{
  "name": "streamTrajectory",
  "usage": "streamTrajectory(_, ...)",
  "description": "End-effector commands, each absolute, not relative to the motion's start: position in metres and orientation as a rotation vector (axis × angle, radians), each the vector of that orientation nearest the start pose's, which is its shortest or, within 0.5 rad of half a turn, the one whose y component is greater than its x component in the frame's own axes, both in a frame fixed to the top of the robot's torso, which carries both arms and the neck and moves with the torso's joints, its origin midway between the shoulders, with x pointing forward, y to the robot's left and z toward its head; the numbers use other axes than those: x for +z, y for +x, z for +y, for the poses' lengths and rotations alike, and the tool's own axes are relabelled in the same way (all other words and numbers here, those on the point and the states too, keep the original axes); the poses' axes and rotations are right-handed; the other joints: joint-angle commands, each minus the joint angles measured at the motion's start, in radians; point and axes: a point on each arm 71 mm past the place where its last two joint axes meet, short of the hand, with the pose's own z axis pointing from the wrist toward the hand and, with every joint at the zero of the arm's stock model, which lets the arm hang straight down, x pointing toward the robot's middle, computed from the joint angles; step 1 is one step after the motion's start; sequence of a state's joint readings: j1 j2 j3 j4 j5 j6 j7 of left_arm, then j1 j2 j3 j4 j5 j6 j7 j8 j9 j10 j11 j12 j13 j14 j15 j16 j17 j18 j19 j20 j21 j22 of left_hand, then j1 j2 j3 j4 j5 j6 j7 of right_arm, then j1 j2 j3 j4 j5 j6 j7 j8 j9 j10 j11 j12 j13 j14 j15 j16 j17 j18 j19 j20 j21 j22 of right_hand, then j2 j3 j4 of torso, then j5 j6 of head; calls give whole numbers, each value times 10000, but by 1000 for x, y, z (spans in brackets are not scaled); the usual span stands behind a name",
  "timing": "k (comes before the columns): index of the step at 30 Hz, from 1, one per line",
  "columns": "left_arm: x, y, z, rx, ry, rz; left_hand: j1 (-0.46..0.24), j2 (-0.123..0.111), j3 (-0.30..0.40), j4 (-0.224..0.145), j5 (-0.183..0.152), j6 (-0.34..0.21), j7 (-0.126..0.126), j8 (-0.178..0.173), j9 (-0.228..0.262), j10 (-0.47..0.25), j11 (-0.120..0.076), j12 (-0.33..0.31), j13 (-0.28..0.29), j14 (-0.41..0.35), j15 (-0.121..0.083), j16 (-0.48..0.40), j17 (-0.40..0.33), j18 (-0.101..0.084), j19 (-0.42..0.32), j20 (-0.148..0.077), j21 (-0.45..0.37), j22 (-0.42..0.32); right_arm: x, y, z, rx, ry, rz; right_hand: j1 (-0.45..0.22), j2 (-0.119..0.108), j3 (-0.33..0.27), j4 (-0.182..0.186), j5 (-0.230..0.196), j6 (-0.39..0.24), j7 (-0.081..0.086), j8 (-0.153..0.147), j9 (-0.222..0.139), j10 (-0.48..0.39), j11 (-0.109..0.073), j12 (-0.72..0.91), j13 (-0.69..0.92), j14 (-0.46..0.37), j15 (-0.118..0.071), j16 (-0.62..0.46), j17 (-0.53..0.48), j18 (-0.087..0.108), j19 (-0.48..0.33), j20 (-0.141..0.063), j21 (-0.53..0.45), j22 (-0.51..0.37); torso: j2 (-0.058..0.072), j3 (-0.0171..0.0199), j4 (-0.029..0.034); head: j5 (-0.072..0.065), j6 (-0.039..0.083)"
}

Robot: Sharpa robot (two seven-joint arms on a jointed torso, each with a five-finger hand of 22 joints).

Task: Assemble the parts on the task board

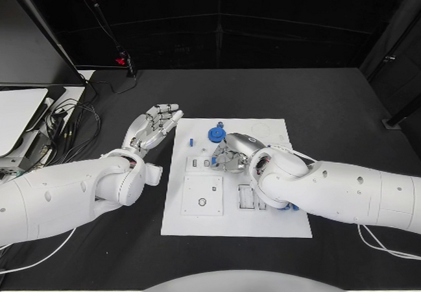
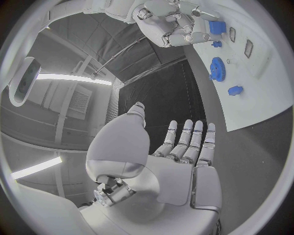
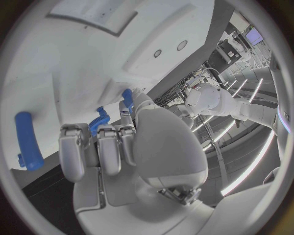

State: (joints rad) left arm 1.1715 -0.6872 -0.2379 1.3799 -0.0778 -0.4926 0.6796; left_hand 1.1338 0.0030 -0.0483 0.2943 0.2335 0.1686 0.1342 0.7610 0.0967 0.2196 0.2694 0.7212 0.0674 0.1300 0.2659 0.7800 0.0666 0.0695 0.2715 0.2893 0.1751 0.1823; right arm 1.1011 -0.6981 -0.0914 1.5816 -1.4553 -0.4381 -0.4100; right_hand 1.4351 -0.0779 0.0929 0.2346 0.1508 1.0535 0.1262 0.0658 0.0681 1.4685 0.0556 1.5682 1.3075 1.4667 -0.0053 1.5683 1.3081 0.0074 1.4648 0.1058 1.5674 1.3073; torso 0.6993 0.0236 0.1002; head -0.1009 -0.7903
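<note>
On the task board [image 1: 263, 223], your right hand [image 1: 233, 152] curls over a blue part [image 1: 214, 162], grip unclear; left hand [image 1: 153, 127] spread flat, fingers toward one o'clock.

The task board [image 1: 235, 225] lies in the middle of the bench [image 1: 343, 106]. The left hand [image 1: 153, 127] hovers over the bench just left of the board's far corner. The right hand [image 1: 235, 152] is over the board's far half. A gear [image 1: 215, 134] sits on the board just beyond it, a small part [image 1: 191, 143] to the gear's left.
</note>
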Motion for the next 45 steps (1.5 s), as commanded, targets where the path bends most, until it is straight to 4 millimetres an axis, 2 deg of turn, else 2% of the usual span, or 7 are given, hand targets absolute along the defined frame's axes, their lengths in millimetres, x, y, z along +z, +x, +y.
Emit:
streamTrajectory(1, -230, 476, 181, -15499, -7077, 11490, 2, 73, -45, -12, 66, -24, 1655, 61, -8, -71, 10, 55, -15, -14, 55, 48, -12, 163, -91, 1, 45, 10, -239, 446, -128, 6074, 269, 17758, -32, -157, -55, 50, -60, -119, 38, -36, -17, 1023, 94, 26, 2633, 1041, 97, 25, 2627, -74, 1060, 38, 34, 2635, -2, 0, 4, -13, 9)
streamTrajectory(16, -231, 476, 181, -15497, -7092, 11507, 11, 78, -51, -14, 69, -25, 1655, 65, -15, -73, 10, 60, -15, -16, 56, 52, -12, 163, -96, 2, 47, 10, -239, 446, -128, 6150, 294, 17658, -252, -681, -261, 527, -348, -576, 182, -21, -22, 1023, 232, 26, 2633, 1041, 212, 25, 2627, -74, 1060, 170, 34, 2635, 2, 1, 17, -51, 34)
streamTrajectory(27, -231, 475, 183, -15529, -7160, 11581, 51, 4, -101, -15, 78, -31, 1656, 75, -42, -88, 12, 71, -17, -27, 59, 59, -14, 162, -30, 13, 110, 61, -228, 441, -137, 7001, 463, 16305, -1590, -1547, -1905, 640, -884, -1373, 416, -43, -40, 1023, 415, 26, 2633, 1041, 303, 25, 2627, -74, 1060, 263, 34, 2635, -11, 20, 1, 27, 30)
streamTrajectory(32, -231, 473, 188, -15312, -7128, 11853, 116, -79, -212, -1, 94, 3, 1647, 140, -159, 240, -30, 308, 6, 395, -12, 355, 37, 206, 1448, 13, 1150, 855, -214, 432, -153, 7901, 831, 15075, -2004, -1581, -2046, 649, -810, -1424, 495, 2, -16, 1023, 475, 26, 2633, 1041, 456, 25, 2627, -74, 1060, 379, 34, 2635, -41, 9, 2, 48, 16)
streamTrajectory(40, -221, 474, 191, -14612, -5906, 13439, -32, -19, -614, -14, 103, 512, 1479, 269, -311, 3219, -436, 1757, 553, 3288, -674, 1824, 617, 862, 3407, -68, 2672, 1556, -187, 439, -196, 9778, 4349, 14532, -2516, -1065, -1838, 629, -458, -1465, 371, 95, 27, 1023, 370, 26, 2633, 1041, 415, 25, 2627, -63, 1031, 414, 1, 2620, -93, 39, -26, 186, 1)
streamTrajectory(42, -216, 477, 190, -14345, -5570, 14243, 51, -51, -694, -18, 176, 690, 1288, 167, -326, 4275, -686, 2227, 945, 4496, -1006, 2342, 973, 1116, 4208, -148, 3316, 1856, -186, 443, -206, 10476, 5528, 14635, -2172, -142, -1655, 575, -268, -1375, 400, 204, 50, 1023, 409, 26, 2633, 1041, 426, 25, 2627, -13, 898, 420, -150, 2553, -129, 47, -32, 197, -34)
streamTrajectory(45, -210, 481, 186, -13819, -5233, 15801, 61, -98, -756, -4, 307, 1222, 911, 68, -315, 6051, -1132, 3075, 1671, 6268, -1528, 3202, 1590, 1143, 5429, -620, 4443, 2447, -186, 450, -225, 11633, 7286, 14653, -1832, 358, -1639, 524, -10, -1363, 430, 294, 56, 748, 404, -193, 2423, 1041, 424, 25, 2627, 98, 590, 413, -500, 2402, -186, 63, -29, 223, -92)
